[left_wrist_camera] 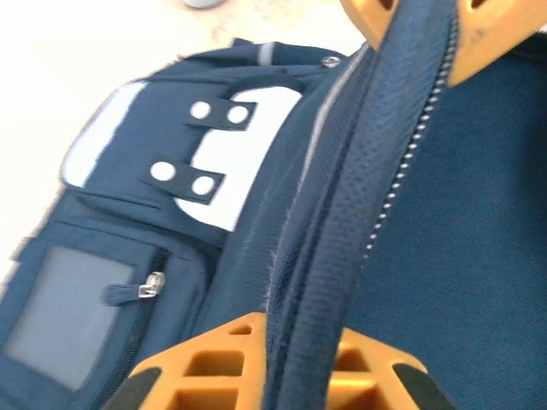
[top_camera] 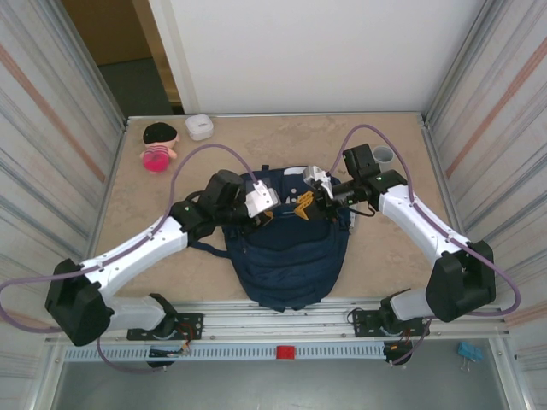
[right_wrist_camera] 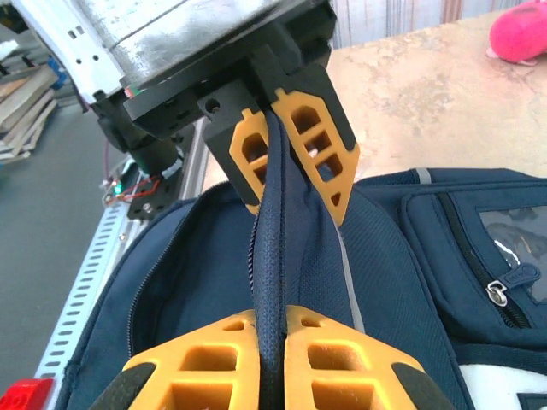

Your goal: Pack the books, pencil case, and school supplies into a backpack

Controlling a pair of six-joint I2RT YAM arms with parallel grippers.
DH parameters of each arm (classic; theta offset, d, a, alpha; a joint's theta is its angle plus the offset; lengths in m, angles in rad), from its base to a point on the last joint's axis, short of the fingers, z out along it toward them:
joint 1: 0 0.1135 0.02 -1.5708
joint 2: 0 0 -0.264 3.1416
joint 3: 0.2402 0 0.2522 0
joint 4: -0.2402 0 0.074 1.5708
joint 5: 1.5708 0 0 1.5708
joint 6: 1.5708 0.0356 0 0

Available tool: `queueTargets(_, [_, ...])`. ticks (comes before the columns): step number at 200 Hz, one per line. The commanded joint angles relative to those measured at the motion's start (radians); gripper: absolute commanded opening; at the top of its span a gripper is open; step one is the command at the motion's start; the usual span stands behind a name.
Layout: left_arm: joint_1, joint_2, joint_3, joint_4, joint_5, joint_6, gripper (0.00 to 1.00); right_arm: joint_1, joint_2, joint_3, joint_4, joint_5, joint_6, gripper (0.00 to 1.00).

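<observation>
1. The bench, pale and stone-patterned, carries the whole job inside a metal-walled cell.
2. The navy backpack lies flat at the near middle of the bench between both arms, front pockets upward, its white patches toward the far end. What it holds cannot be told from here.
3. The left arm and right arm reach in from either side and meet over the bag's far end.
4. The zipped rim of the main opening stands pulled up in a ridge. The left jaws are closed narrow on it. The right jaws are clamped on the same rim just beside them.
5. A doll, a small white box and a grey cup sit at the far edge, well apart from the bag.
6. Judged from this, the step in hand is working the main opening, not loading. The next move probably calls for drawing the two grips apart, gently enough that the fabric does not slip free.
</observation>
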Motion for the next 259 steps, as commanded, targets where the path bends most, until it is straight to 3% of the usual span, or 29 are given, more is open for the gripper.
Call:
queueTargets(1, [0.012,-0.098,-0.040,-0.006,-0.244,-0.047,0.00,0.003,-0.009,0.021,0.092,0.027,0.054,0.00])
queueTargets(27, [0.052,-0.147,-0.077,-0.026,-0.367,-0.085,0.00,0.026,0.050,0.037,0.221,0.080,0.101,0.00])
queueTargets(58, [0.122,-0.167,-0.101,-0.017,-0.380,-0.144,0.04,0.029,0.159,0.136,0.216,0.182,0.121,0.01])
queueTargets(81, [0.124,-0.153,-0.114,0.021,-0.349,-0.162,0.13,0.023,0.188,0.177,0.204,0.168,0.128,0.06])
queueTargets(94, [0.124,-0.150,-0.111,0.034,-0.317,-0.192,0.21,0.024,0.180,0.182,0.194,0.140,0.147,0.19])
queueTargets(115, [0.119,-0.161,-0.061,-0.005,-0.196,-0.241,0.46,0.025,0.128,0.182,0.169,0.162,0.262,0.49])
queueTargets(129, [0.103,-0.176,-0.004,-0.062,-0.102,-0.274,0.61,0.026,0.075,0.207,0.109,0.217,0.375,0.57])
queueTargets(165, [0.025,-0.214,0.063,-0.140,-0.141,-0.404,0.70,0.021,-0.093,0.184,-0.020,0.366,0.563,0.59])
queueTargets(209, [0.021,-0.275,0.024,-0.240,-0.260,-0.745,0.79,-0.047,-0.261,0.027,-0.189,0.646,0.736,0.60])
queueTargets(234, [0.029,-0.353,-0.084,-0.278,-0.378,-0.903,0.83,-0.111,-0.281,-0.073,-0.242,0.723,0.785,0.63])
queueTargets(259, [0.069,-0.440,-0.193,-0.267,-0.391,-0.987,0.83,-0.179,-0.223,-0.135,-0.242,0.798,0.865,0.65])
